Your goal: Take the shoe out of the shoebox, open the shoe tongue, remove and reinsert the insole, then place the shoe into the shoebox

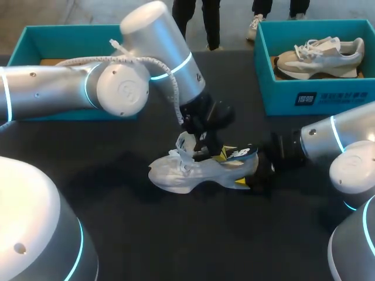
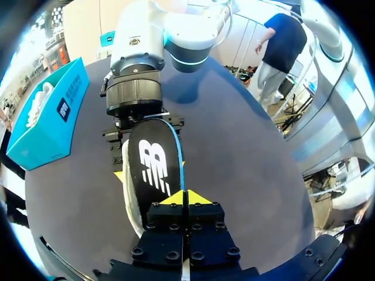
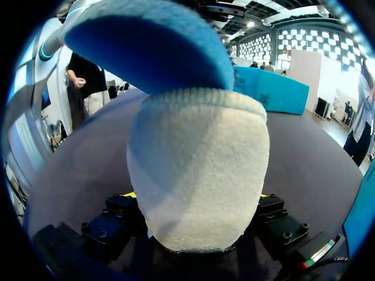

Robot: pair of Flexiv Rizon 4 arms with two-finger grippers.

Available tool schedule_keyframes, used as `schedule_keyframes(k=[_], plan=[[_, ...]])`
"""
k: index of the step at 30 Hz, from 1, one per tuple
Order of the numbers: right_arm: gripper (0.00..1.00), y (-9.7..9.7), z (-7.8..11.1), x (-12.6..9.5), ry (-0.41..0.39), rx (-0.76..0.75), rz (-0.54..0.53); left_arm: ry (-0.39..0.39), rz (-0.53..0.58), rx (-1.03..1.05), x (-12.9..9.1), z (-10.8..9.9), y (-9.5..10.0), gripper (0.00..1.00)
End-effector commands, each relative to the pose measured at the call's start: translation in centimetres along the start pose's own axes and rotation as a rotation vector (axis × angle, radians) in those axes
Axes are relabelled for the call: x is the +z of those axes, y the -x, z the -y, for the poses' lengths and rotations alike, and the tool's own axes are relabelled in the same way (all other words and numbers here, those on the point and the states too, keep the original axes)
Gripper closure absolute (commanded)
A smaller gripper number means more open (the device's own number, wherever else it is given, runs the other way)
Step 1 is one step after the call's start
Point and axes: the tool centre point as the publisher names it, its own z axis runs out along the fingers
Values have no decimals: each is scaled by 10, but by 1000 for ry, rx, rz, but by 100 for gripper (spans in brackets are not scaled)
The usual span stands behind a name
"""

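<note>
A white shoe [image 1: 181, 172] lies on its sole mid-table on the black table top, toe to the left. Its black insole [image 1: 239, 154], blue-edged with a white logo, sticks up out of the opening over the heel. My left gripper [image 1: 205, 145] hangs above the shoe's opening, shut on the long side of the insole [image 2: 153, 167]; its yellow tips [image 2: 184, 198] meet on the thin blue edge. My right gripper [image 1: 256, 175] has a finger on each side of the shoe's heel [image 3: 199, 175], shut on it. In the left wrist view the right gripper [image 2: 143, 126] is ahead, past the insole.
A teal shoebox [image 1: 316, 96] at the back right holds a second, beige shoe [image 1: 319, 58]. Another teal box [image 1: 35, 35] stands at the back left, behind my left arm. Bare black table lies in front of the shoe.
</note>
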Motion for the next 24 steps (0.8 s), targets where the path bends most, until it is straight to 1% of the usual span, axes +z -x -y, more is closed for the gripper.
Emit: schedule_keyframes(k=[1,13,24], plan=[[100,0,-1,3,-7,1,2,1,-4,3,0,0,1,100],[100,0,-1,3,-7,1,2,11,27,30,-21,6,-13,100],[100,0,-1,3,-7,1,2,27,109,67,-54,20,-36,100]])
